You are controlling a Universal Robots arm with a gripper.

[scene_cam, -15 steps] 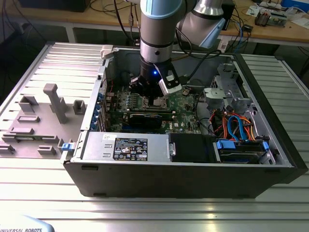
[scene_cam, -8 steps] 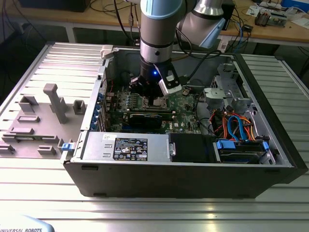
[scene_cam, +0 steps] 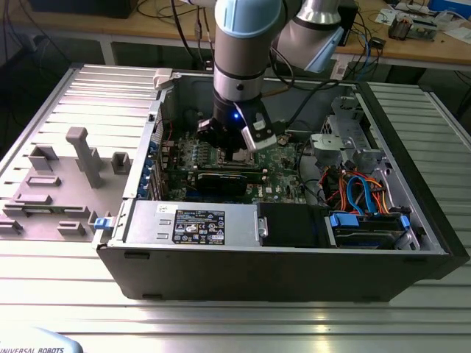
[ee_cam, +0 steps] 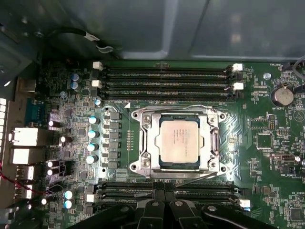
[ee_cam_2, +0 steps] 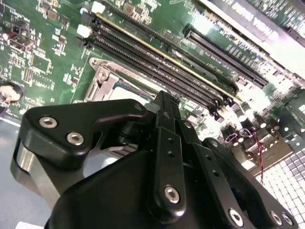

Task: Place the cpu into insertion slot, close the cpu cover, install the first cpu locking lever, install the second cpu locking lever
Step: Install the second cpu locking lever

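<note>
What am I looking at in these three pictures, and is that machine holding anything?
A robot arm with a black gripper on its end reaches into an opened grey metal computer case lying on a ribbed metal table. The exterior view comes from a camera off the arm. The two wrist views come from cameras riding near the gripper, looking at the green circuit board inside the case. In the first wrist view, the small square chip with a silvery-grey top, the cpu, already sits in its socket, and the thin silvery metal frame, the cpu cover, lies closed around it. The gripper is beside the socket's edge; nothing visible is held.
</note>
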